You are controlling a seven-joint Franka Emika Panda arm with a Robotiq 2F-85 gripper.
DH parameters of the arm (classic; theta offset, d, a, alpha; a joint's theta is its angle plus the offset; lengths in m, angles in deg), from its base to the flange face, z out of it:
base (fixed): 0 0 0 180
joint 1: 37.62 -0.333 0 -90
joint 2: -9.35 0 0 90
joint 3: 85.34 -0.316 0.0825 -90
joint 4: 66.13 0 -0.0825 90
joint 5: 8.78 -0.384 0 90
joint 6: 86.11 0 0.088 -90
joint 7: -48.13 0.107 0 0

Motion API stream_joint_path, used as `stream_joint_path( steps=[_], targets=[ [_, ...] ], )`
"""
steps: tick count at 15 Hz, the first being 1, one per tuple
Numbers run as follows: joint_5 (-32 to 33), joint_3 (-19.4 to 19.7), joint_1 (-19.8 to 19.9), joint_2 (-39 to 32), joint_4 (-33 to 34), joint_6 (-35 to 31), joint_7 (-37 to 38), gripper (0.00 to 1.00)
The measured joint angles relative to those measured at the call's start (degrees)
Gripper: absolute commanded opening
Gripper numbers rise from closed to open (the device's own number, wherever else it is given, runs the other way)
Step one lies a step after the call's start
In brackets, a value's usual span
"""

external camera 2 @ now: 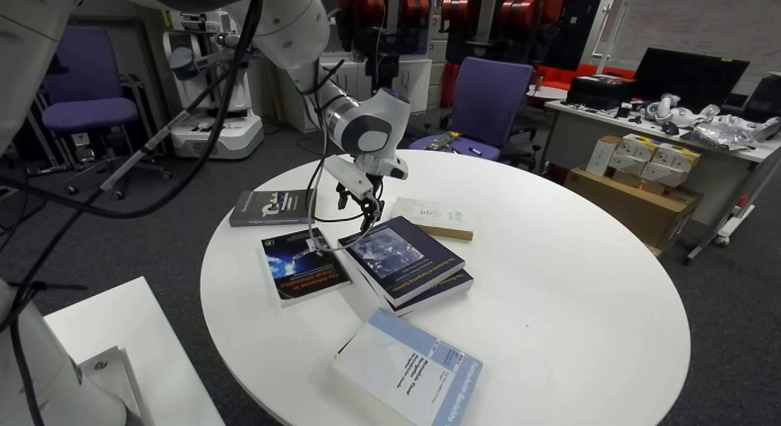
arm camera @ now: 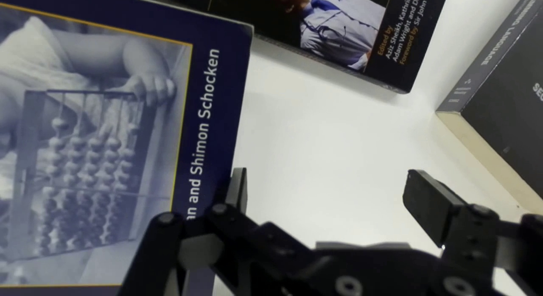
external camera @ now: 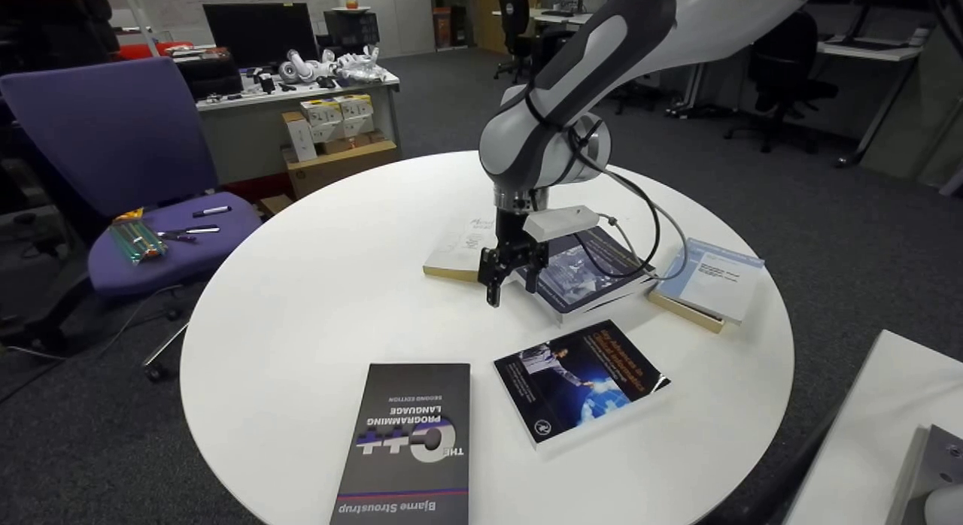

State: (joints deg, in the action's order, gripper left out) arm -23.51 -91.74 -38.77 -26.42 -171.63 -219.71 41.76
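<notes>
My gripper (external camera: 512, 288) hangs over the table with its fingers wide apart and nothing between them. The dark blue book (external camera 2: 390, 255) is nearest; it lies on a second dark blue book (external camera 2: 436, 293). In the wrist view the left finger (arm camera: 238, 190) overlaps the edge of the upper dark blue book (arm camera: 212, 96); whether they touch I cannot tell. The right finger (arm camera: 430, 207) stands over white tabletop. Beyond lie a black book with a man in a light shirt (arm camera: 339, 29) and a grey C++ book (arm camera: 509, 101). A cream book (external camera 2: 436, 215) lies close by.
All these books lie on a round white table (external camera: 286, 314). A blue-and-white book (external camera 2: 409, 371) rests on another book near its edge. Thin cables (external camera: 654, 216) loop from the wrist. A purple chair (external camera: 173, 232) and a white side surface (external camera: 888, 420) stand beside the table.
</notes>
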Motion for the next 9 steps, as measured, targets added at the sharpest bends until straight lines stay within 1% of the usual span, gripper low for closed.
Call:
stream_joint_path(
  steps=[9],
  targets=[
    [-0.01, 0.11, 0.04, -2.52, 3.67, 0.0, 0.05, 1.0]
  ],
)
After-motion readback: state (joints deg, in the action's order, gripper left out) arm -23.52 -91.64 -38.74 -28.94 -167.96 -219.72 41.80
